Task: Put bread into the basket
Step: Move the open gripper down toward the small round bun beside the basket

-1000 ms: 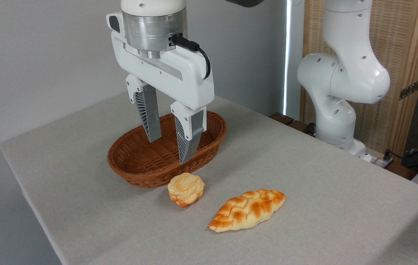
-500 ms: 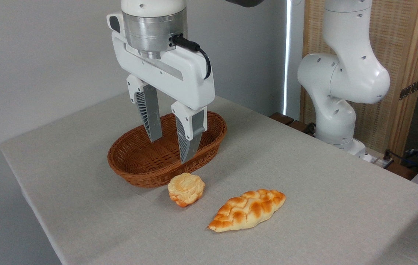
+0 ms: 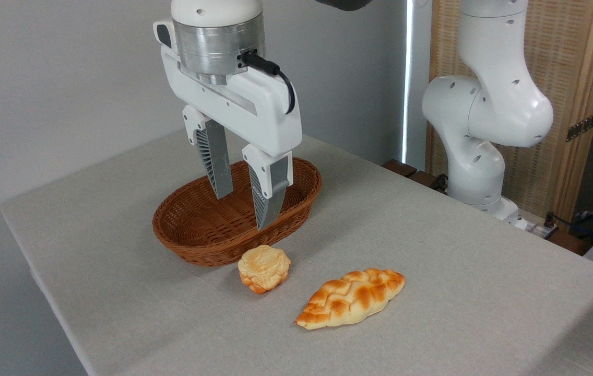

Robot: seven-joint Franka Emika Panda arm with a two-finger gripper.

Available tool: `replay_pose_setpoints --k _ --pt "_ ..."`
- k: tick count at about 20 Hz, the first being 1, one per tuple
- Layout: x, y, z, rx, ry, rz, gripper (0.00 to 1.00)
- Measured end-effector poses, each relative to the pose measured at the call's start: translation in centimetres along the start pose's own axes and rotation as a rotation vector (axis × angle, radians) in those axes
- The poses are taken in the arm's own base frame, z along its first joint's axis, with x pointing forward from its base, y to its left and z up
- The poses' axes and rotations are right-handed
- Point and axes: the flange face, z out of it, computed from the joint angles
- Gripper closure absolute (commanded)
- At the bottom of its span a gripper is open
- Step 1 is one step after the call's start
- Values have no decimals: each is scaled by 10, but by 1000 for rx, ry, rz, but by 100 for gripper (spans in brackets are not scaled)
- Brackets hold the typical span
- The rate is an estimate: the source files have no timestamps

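Gripper [image 3: 242, 213] up over basket [image 3: 192, 237], fingers apart, holding nothing. Bun [image 3: 264, 268] on table [image 3: 432, 250], just beside basket. Long loaf [image 3: 351, 297] near bun.

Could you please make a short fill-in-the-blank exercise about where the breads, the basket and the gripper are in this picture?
1. The small round bun lies on the table, just outside the ____ rim of the wicker basket.
2. The gripper hangs above the basket with its jaws ____ and nothing between them.
3. The braided loaf lies to the ____ of the bun in the picture.
4. The inside of the basket holds ____ bread.

Missing words: front; open; right; no
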Motion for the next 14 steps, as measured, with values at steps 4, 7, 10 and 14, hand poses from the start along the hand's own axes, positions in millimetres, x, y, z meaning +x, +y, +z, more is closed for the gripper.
replay_pose_setpoints --k 4,7,10,14 --pt "13 16 17 -17 -41 91 0" --pt "28 32 38 -14 -99 194 0" --pt "33 42 59 -44 -127 378 0" --pt "26 45 73 -92 -138 677 0"
